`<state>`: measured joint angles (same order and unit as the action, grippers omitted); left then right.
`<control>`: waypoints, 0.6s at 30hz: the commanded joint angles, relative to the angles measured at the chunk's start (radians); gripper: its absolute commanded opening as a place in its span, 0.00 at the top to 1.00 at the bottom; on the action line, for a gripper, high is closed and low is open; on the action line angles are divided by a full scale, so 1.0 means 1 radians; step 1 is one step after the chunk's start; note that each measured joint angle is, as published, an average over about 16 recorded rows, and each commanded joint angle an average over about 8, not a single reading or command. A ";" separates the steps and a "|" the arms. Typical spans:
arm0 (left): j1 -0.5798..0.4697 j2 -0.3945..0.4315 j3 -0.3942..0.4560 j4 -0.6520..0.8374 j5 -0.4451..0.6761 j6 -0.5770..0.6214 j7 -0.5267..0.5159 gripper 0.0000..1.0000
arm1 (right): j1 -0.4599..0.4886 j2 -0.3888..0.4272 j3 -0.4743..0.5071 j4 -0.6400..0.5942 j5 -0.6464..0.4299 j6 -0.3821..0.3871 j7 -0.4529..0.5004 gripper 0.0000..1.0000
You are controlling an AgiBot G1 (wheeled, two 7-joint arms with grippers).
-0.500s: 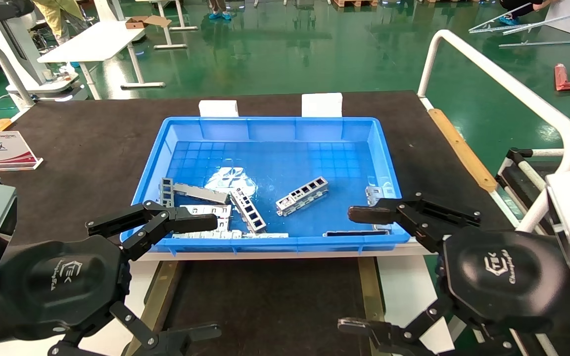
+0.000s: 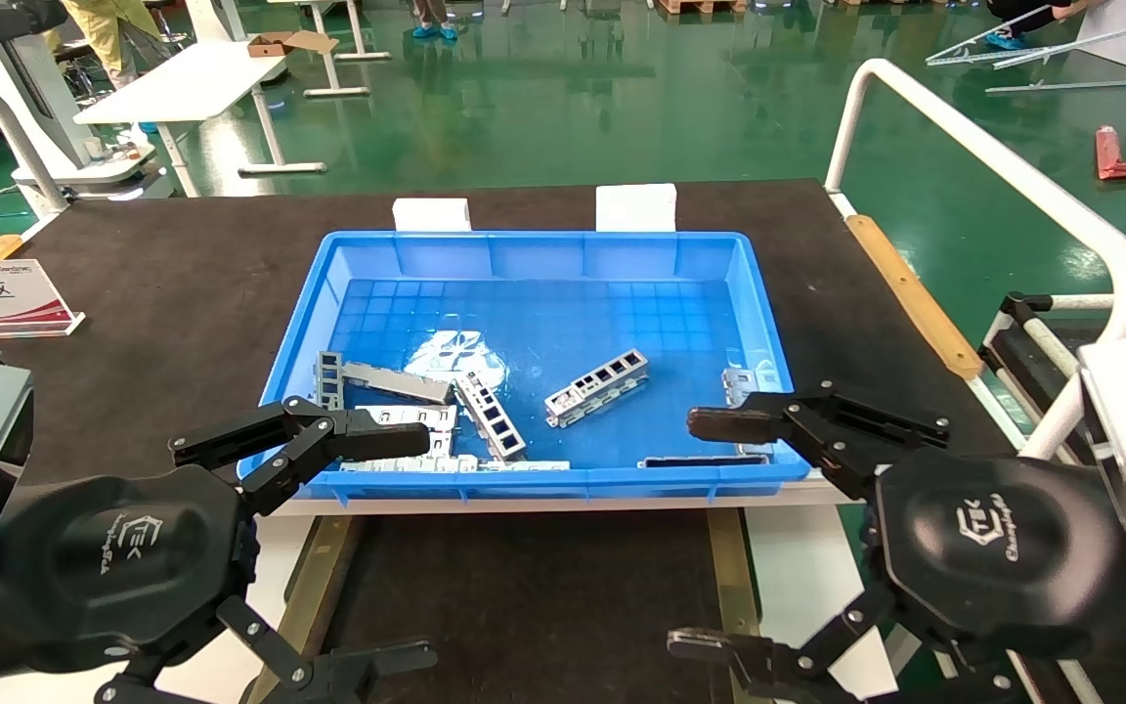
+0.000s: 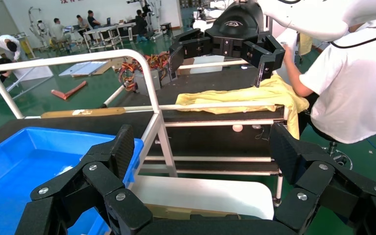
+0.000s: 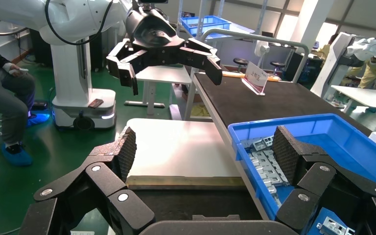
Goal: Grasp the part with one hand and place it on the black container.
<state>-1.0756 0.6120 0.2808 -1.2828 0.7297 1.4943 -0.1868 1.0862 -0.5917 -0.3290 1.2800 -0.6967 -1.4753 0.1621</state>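
Several silver-grey metal parts lie in a blue bin (image 2: 758, 323). One ladder-like part (image 2: 597, 387) lies alone near the bin's middle. Another part (image 2: 491, 418) lies among a cluster at the near left, which also shows in the right wrist view (image 4: 267, 164). The black container (image 2: 524, 596), with brass side rails (image 2: 314, 577), lies in front of the bin, between my grippers. My left gripper (image 2: 402, 548) is open and empty at the bin's near left corner. My right gripper (image 2: 700, 533) is open and empty at the near right corner. Both hover above the container's sides.
The bin sits on a large black-topped table (image 2: 162, 284). A sign stand (image 2: 1, 298) stands at its left. Two white blocks (image 2: 431, 213) sit behind the bin. A white tube rail (image 2: 1003, 186) runs along the right. A plain flat strip (image 2: 395, 381) lies in the bin.
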 commanded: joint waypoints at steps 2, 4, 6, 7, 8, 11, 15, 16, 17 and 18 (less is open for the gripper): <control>0.000 0.000 0.000 0.000 0.000 0.000 0.000 0.00 | 0.000 0.000 0.000 0.000 0.000 0.000 0.000 0.00; 0.000 0.000 0.000 0.000 0.000 0.000 0.000 0.00 | 0.000 0.000 0.000 0.000 0.000 0.000 0.000 0.00; 0.000 0.000 0.000 0.000 0.000 0.000 0.000 0.00 | 0.000 0.000 0.000 0.000 0.000 0.000 0.000 0.00; 0.000 0.000 0.000 0.000 0.000 0.000 0.000 0.00 | 0.000 0.000 0.000 0.000 0.000 0.000 0.000 0.00; 0.000 0.000 0.000 0.000 0.000 0.000 0.000 0.00 | 0.000 0.000 0.000 0.000 0.000 0.000 0.000 0.00; 0.000 0.000 0.000 0.000 0.000 0.000 0.000 0.00 | 0.000 0.000 0.000 0.000 0.000 0.000 0.000 0.00; 0.000 0.000 0.000 0.000 0.000 0.000 0.000 0.00 | 0.000 0.000 0.000 0.000 0.000 0.000 0.000 0.00; 0.000 0.000 0.000 0.000 0.000 0.000 0.000 0.00 | 0.000 0.000 0.000 0.000 0.000 0.000 0.000 0.00; 0.000 0.000 0.000 0.000 0.000 0.000 0.000 0.00 | 0.000 0.000 0.000 0.000 0.000 0.000 0.000 0.00; 0.000 0.000 0.000 0.000 0.000 0.000 0.000 0.00 | 0.000 0.000 0.000 0.000 0.000 0.000 0.000 0.00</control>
<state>-1.0757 0.6120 0.2808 -1.2829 0.7304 1.4939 -0.1864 1.0862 -0.5917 -0.3290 1.2799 -0.6967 -1.4753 0.1620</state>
